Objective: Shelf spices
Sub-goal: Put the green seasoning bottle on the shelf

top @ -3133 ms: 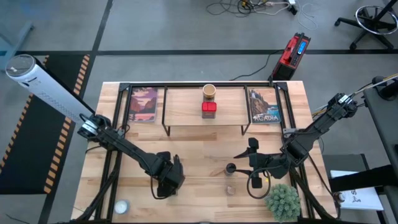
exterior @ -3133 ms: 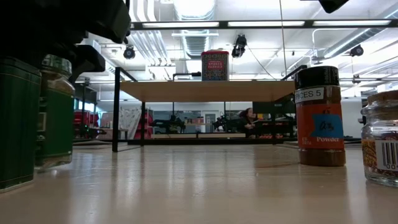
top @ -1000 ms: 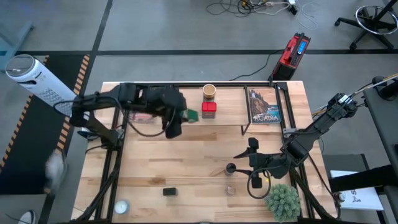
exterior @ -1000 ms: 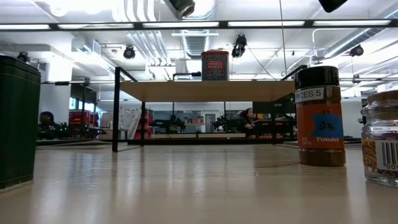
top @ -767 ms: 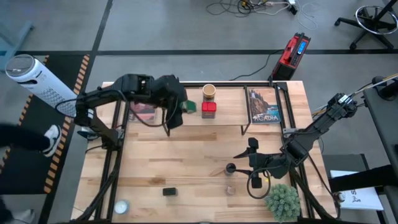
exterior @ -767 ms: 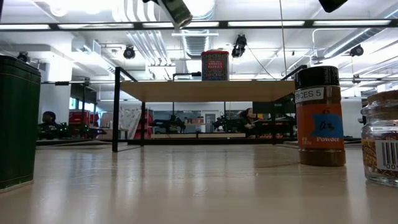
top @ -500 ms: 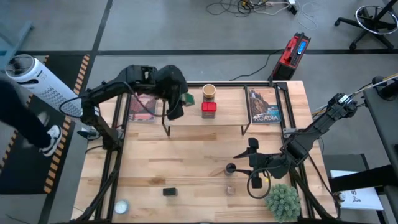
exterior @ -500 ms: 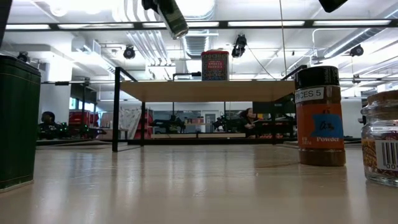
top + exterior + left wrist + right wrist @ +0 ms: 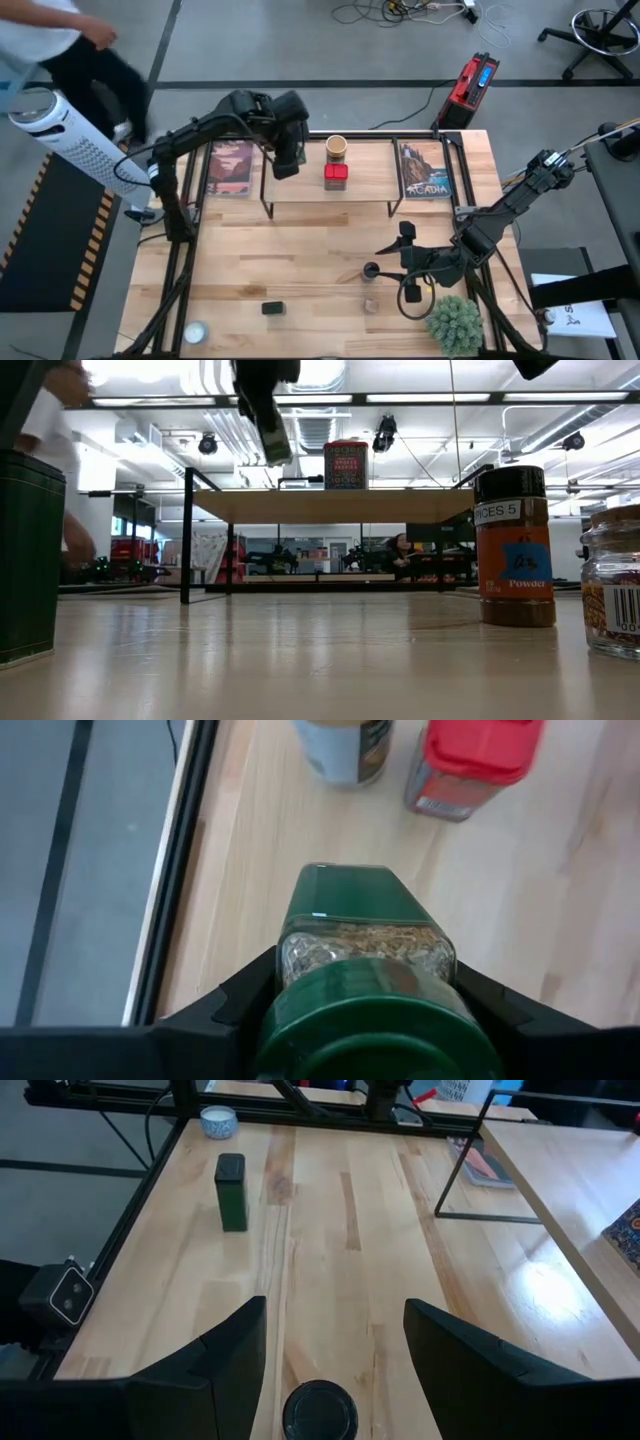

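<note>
Within the last few seconds the left gripper (image 9: 288,150) had carried the green-lidded glass jar of dried herbs (image 9: 366,948) from in front of the low light-wood shelf on thin black legs (image 9: 300,188) up over its left part, and it now hung above the plank, its fingers clamped on the jar's sides. In the left wrist view the jar pointed down at bare shelf wood, just beside the tan round jar (image 9: 336,147) and the red square tin (image 9: 336,176), which already stood near the shelf's middle. That left, in my judgement, only lowering and releasing for the third spice. The small black box (image 9: 272,308) near the tabletop's front edge, the dark-capped brown bottle (image 9: 371,270) and the tiny clear jar (image 9: 371,304) toward the front right remained unshelved. The right gripper (image 9: 400,264) waited beside the bottle, its fingers parted and empty.
</note>
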### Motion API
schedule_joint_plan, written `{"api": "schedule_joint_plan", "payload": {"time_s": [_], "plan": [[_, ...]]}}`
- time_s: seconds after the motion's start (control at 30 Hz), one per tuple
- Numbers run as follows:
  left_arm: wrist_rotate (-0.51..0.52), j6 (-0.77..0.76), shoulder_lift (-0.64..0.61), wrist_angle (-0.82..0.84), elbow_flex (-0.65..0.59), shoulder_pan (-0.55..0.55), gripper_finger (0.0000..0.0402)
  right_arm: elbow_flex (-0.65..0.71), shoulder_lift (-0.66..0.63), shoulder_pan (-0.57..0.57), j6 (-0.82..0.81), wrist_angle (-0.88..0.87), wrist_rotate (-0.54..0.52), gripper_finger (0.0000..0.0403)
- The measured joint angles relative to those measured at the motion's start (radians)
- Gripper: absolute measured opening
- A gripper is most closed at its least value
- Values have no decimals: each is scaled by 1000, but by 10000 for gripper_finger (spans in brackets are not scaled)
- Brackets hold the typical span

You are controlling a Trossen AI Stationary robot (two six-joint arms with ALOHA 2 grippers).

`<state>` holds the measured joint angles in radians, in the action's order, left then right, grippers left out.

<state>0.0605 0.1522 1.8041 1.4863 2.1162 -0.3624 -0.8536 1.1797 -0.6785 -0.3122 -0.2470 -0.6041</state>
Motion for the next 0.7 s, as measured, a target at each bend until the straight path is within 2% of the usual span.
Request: {"api": "schedule_joint_plan", "payload": {"time_s": [0.33,0.7], "plan": [[-1,97,84,75,0,-68,189,0,0,0,0,0,0,213],[-28,171,111,85,0,-111,189,17,15,0,-53,6,-1,213]]}}
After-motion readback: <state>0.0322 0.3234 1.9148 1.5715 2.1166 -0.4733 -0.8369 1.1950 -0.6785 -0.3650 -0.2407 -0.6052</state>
